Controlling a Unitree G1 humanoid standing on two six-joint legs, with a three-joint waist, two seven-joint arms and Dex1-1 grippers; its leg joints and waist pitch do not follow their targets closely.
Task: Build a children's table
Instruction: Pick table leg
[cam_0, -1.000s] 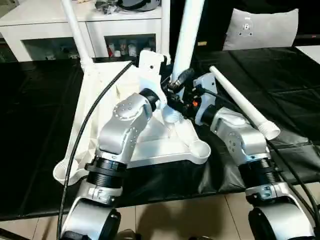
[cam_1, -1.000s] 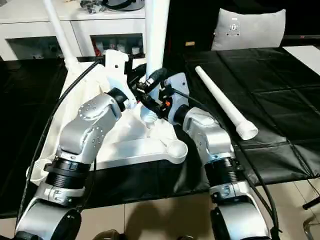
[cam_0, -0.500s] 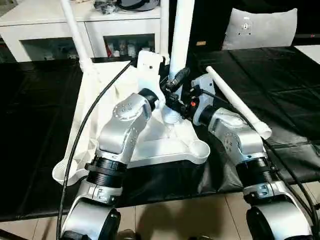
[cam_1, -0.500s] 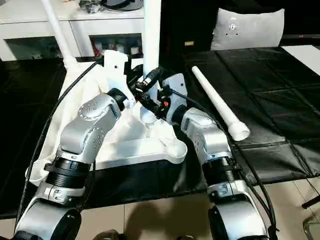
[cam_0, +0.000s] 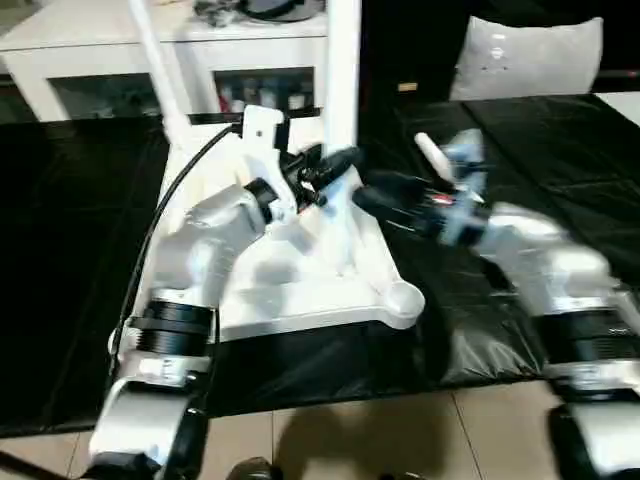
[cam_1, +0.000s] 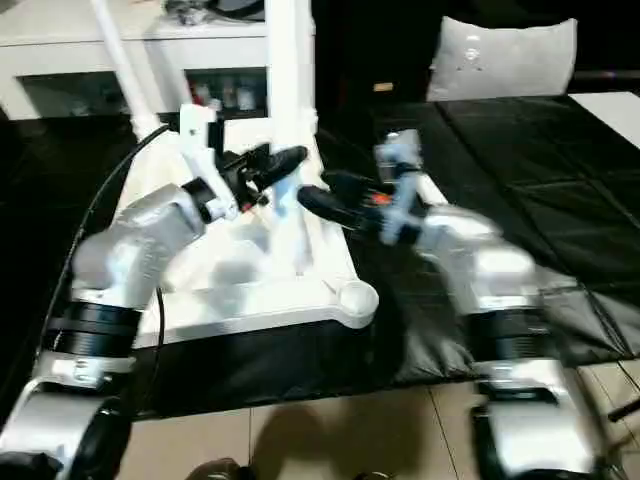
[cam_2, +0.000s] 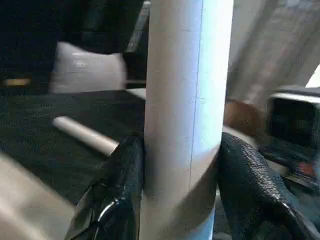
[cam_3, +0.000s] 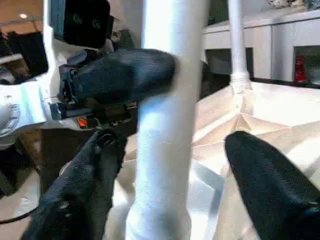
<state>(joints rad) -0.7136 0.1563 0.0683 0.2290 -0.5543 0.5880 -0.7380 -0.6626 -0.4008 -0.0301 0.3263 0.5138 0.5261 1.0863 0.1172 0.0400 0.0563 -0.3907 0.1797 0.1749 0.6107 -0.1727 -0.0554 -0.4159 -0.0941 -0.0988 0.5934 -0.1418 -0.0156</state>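
Observation:
The children's table top (cam_0: 300, 290) lies upside down, ribbed side up, on the black work table. A white leg (cam_0: 343, 80) is held upright over the top near its right edge. My left gripper (cam_0: 325, 170) is shut on this leg low down, with black fingers (cam_2: 125, 170) pressed against both sides of the tube. My right gripper (cam_0: 378, 197) hangs just right of the leg, open; its fingers (cam_3: 265, 180) are spread wide of the tube without touching. A second leg (cam_0: 155, 60) stands at the far left corner. A loose leg (cam_0: 432, 152) lies behind my right arm.
A white shelf unit (cam_0: 150, 40) stands behind the black work table (cam_0: 60, 220). A grey cushion (cam_0: 525, 55) rests at the back right. The table's front edge meets a tiled floor (cam_0: 400, 430). An empty corner socket (cam_0: 403, 298) sits nearest me.
My right gripper has opened and drawn back to the right, off the leg. The leg has gone from leaning right to upright, with my left gripper still on it. The camera shifted.

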